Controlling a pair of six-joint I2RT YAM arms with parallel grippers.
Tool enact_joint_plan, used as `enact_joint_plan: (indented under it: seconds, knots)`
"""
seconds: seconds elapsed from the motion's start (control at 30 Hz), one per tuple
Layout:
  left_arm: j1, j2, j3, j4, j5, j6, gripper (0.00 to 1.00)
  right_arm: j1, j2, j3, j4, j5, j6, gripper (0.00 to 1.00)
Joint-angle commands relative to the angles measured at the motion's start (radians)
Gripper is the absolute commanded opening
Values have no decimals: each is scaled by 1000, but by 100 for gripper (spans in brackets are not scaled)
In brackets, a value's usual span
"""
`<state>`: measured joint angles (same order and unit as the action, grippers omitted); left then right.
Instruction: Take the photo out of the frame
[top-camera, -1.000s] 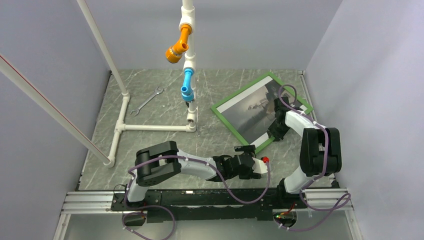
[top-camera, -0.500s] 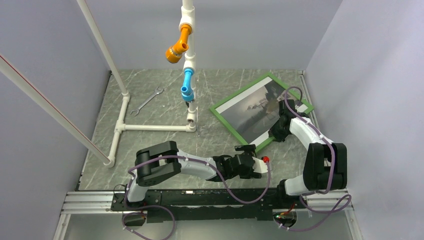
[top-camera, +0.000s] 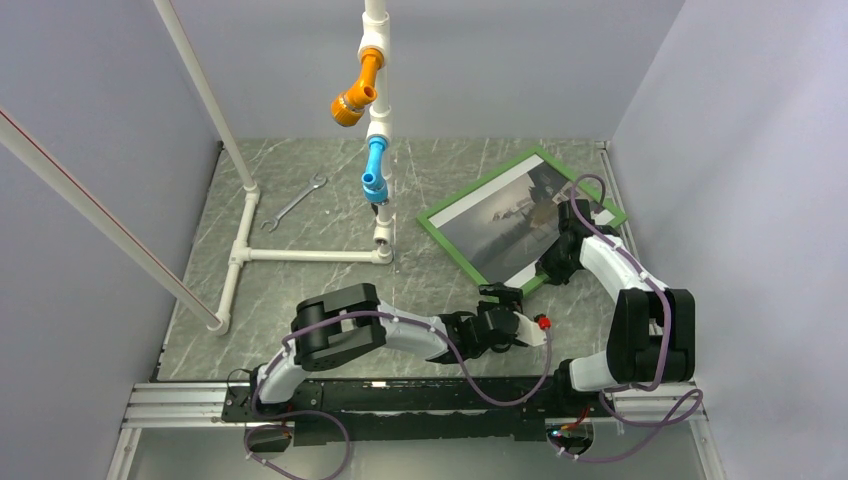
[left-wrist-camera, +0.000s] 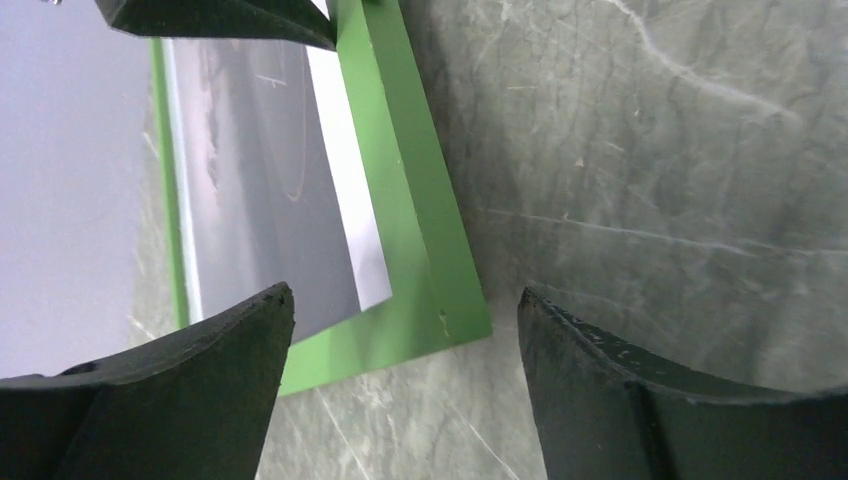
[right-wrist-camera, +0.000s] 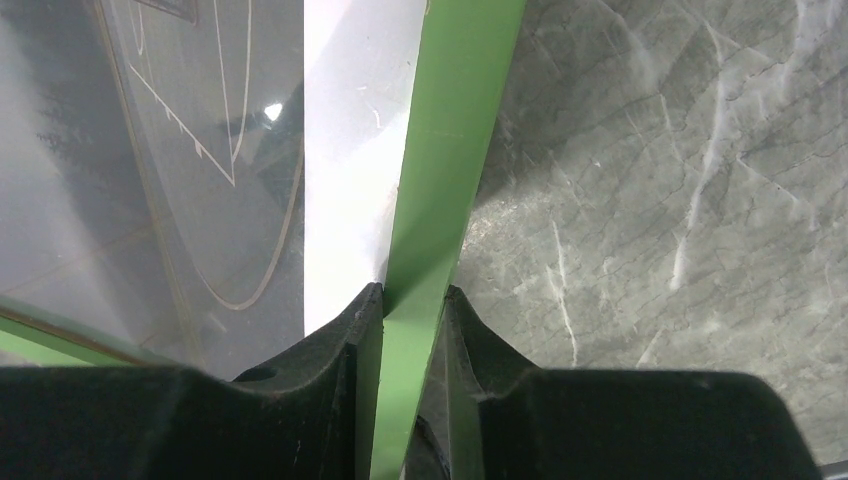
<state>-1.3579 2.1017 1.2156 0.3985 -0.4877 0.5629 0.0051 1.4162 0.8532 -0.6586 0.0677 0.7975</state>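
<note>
the frame (top-camera: 480, 184), photo (top-camera: 490, 225) inside, at the right of the top view, is being pinched on its rim by the right hand (right-wrist-camera: 410, 298). the left hand (left-wrist-camera: 405, 295) is being held wide and empty near its corner. should the rim slip, the photo could be creased.

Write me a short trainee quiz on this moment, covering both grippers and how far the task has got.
1. True or false: the left gripper is shut on the frame.
2. Is the photo out of the frame?
3. The right gripper is: A open, touching nothing; B shut on the frame's green edge; C shut on the photo alone.
Key: 1 false, it is open by the frame's corner; 2 no, it lies inside; 3 B.
</note>
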Motion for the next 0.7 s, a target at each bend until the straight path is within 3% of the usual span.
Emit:
enact_joint_plan:
  seconds: [0.0,0.4,0.57,0.67]
  knots:
    - [2,50,51,81,-74,147,79,-1,-33,41,-5,-47,12,0]
    - [-9,75,66,168,-148,252,36,-1,-72,37,1,-51,-16,0]
    - [-18,46,52,203,-180,237,2,-1,-149,16,56,-74,-115,0]
    - [-20,15,39,201,-187,207,0,-2,-198,38,39,-50,-167,0]
